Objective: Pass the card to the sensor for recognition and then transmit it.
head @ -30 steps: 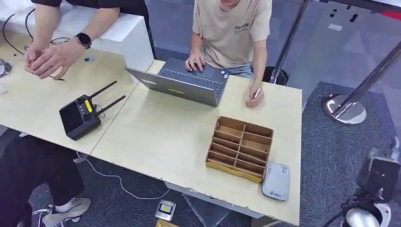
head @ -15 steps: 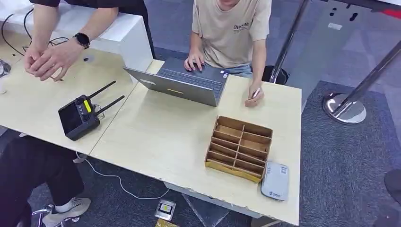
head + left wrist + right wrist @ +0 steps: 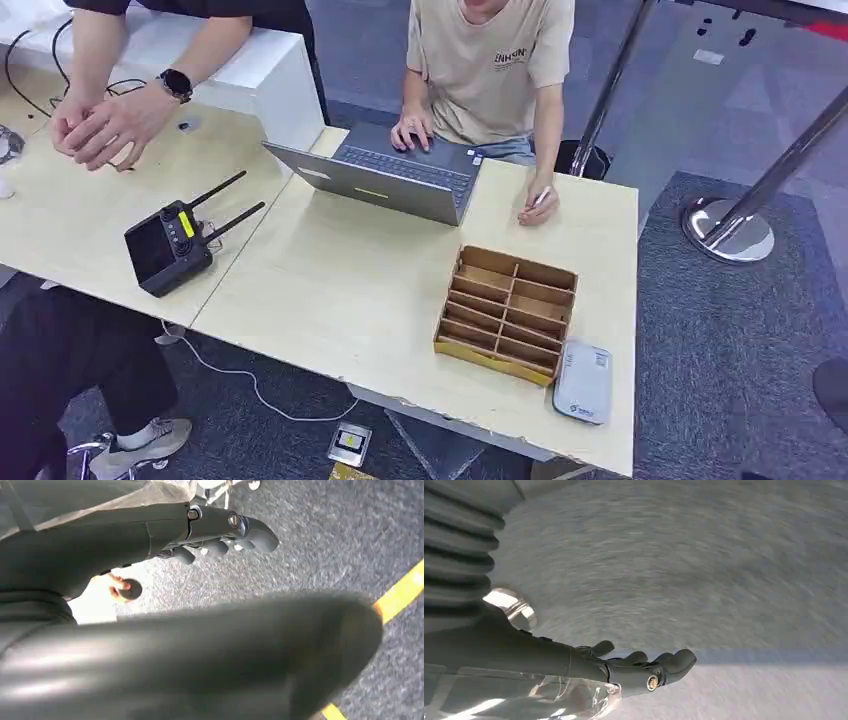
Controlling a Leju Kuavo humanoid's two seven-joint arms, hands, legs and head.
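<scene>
Two tables [image 3: 350, 290] meet edge to edge; I see the sensor [image 3: 583, 382] at the near right corner, just beside the organizer [image 3: 508, 313], with bare tabletop to the organizer's left. Wrist views show my left hand [image 3: 220, 532] and right hand [image 3: 644, 667] over carpet, fingers loosely apart, holding nothing. Where the card is I cannot tell.

Head view looks down on the table [image 3: 330, 290]; both wrist views face carpet.
</scene>
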